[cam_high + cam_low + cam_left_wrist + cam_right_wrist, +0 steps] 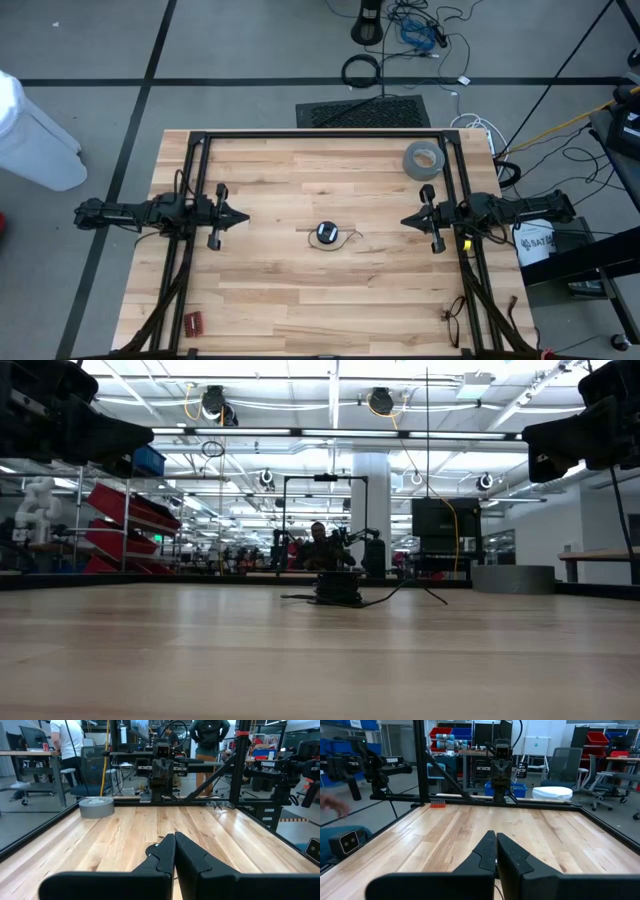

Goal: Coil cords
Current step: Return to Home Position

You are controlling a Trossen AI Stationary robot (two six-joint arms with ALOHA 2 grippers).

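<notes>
The left hand (240, 216) hangs above the left side of the tabletop (300, 290), pointing toward the middle. Its two fingers (162, 851) are pressed together with nothing between them. The right hand (407, 220) faces it from the right side, also raised, with its fingers (509, 851) closed tight on nothing.

Between the two tips, apart from both, the thin black wire (327, 235) lies on the middle of the tabletop. It is wound into a small round coil with a pale spot at its centre. A short loose end trails off toward the right hand. In the low view the coil (338, 589) sits flat on the wood, with loose strands running out on either side.

A grey tape roll (423, 160) lies at the far right of the tabletop, well apart from the wire. A small red item (192, 322) rests near the front left corner.
</notes>
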